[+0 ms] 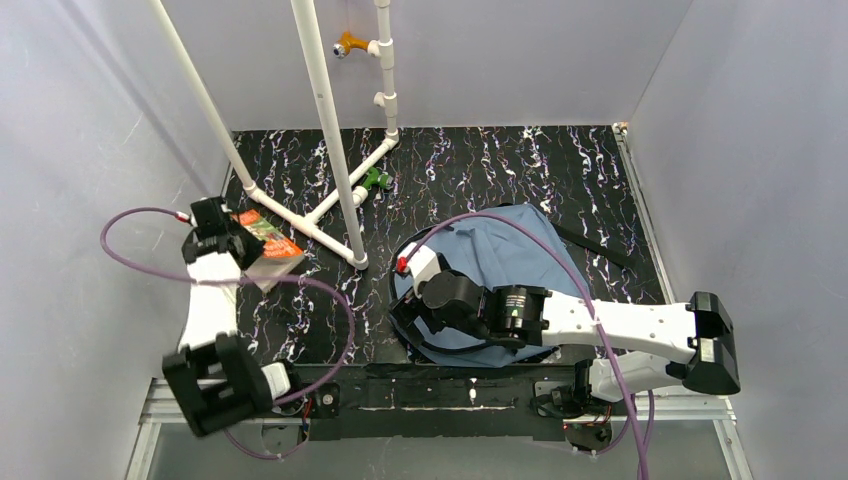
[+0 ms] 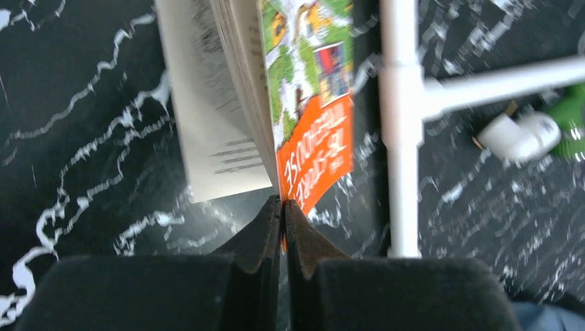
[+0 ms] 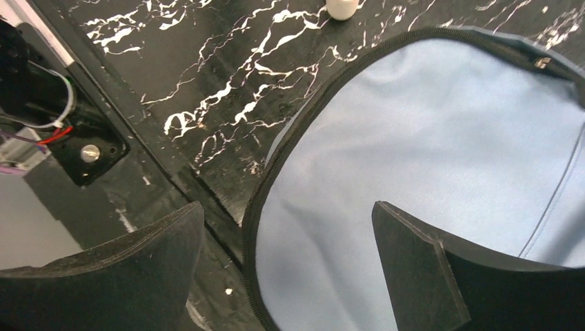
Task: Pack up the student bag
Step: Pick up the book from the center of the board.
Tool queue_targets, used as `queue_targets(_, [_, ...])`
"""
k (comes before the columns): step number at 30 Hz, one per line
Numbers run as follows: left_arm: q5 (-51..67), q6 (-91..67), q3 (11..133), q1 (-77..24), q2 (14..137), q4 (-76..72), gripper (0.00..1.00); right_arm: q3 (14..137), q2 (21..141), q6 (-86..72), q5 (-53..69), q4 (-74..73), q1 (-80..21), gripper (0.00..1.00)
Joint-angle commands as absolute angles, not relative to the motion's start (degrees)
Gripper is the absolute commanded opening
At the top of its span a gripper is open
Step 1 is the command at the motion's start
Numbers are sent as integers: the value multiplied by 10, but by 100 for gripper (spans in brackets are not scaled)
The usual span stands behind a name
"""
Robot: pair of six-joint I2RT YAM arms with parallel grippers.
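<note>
The dusty-blue student bag [image 1: 520, 250] lies flat on the black marbled table at centre right, black zipper trim round its edge. My right gripper [image 1: 415, 310] hovers open over its near-left edge; in the right wrist view the zipper rim [image 3: 259, 207] runs between the two fingers and the blue fabric [image 3: 428, 138] fills the right of the frame. My left gripper [image 1: 235, 255] is shut on the cover of an orange and green book [image 1: 268, 240] at the far left. In the left wrist view the book [image 2: 314, 138] hangs open, its white pages [image 2: 214, 124] fanning left.
A white PVC pipe frame [image 1: 335, 130] rises from the table between book and bag; a pipe [image 2: 400, 138] runs right beside the book. A green fitting [image 1: 376, 180] sits near the pipes. Purple cables loop off both arms. Grey walls enclose the table.
</note>
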State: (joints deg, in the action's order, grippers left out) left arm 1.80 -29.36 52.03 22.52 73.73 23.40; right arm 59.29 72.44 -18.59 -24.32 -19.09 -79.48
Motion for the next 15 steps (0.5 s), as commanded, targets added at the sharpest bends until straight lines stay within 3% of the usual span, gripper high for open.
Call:
queue_targets(1, [-39,-313,481,172,603,336,0,645,750,-90,-260,-158,-792,98])
queue_targets(7, [-10,-308,484,165,501,422,0,641,789,-21,-191,-77,-793,98])
queue_targets(15, [152,-323,479,154,391,479,0,493,789,93,-125,264,-806,98])
